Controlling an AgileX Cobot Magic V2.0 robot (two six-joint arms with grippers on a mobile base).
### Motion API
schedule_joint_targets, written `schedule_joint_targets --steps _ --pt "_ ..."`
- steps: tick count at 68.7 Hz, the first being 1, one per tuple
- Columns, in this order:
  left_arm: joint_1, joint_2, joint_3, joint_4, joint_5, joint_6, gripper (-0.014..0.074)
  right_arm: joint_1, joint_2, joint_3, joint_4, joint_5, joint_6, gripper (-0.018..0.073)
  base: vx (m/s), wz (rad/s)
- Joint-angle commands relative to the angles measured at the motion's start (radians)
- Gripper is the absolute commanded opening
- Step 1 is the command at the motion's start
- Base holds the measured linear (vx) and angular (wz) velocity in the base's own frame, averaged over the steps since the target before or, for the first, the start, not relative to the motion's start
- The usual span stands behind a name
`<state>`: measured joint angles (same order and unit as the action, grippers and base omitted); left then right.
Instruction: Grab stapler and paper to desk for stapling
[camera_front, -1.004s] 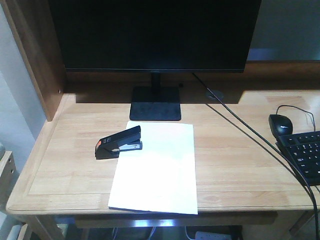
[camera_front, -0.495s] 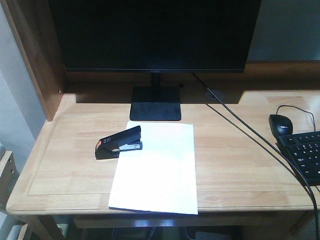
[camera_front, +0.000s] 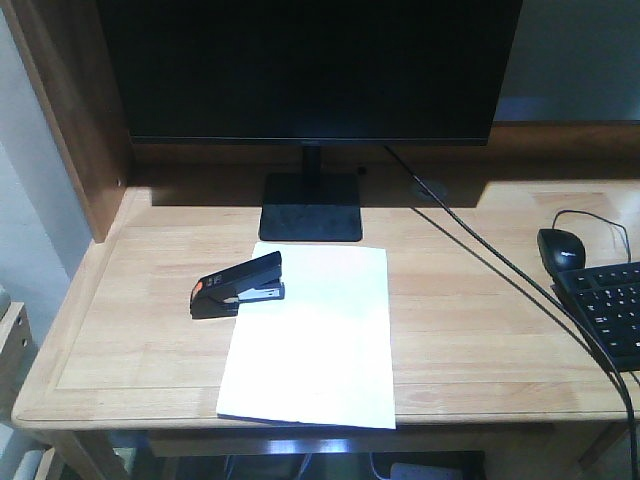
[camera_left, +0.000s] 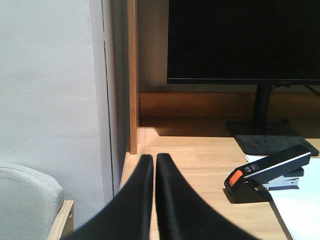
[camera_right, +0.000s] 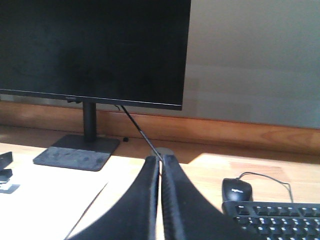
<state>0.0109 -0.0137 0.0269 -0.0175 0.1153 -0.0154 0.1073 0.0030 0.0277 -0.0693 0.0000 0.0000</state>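
The black stapler with an orange patch lies on the light-wood desk, its front end over the top left corner of the white paper. In the left wrist view the stapler sits to the right of my left gripper, which is shut and empty in front of the desk's left part. My right gripper is shut and empty, held in front of the desk, pointing between the paper and the mouse. Neither gripper shows in the front view.
A black monitor on a flat stand fills the back of the desk. A cable runs diagonally to the front right. A black mouse and keyboard lie at the right. A wooden side panel rises at left.
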Motion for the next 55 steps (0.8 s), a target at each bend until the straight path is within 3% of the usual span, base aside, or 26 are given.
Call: schedule_joint_targets --steps 1,18,55 --pt "-0.001 -0.014 0.028 -0.006 -0.076 -0.01 -0.0007 -0.006 0.01 0.003 -0.045 -0.072 0.035 -0.0009 0.0 0.0" --pt "-0.001 -0.014 0.028 -0.006 -0.076 -0.01 -0.0007 -0.078 0.01 0.004 -0.061 -0.072 0.079 -0.0009 0.0 0.0" --pt "-0.001 -0.014 0.028 -0.006 -0.076 -0.01 -0.0007 -0.078 0.01 0.003 -0.065 -0.072 0.079 -0.0009 0.0 0.0"
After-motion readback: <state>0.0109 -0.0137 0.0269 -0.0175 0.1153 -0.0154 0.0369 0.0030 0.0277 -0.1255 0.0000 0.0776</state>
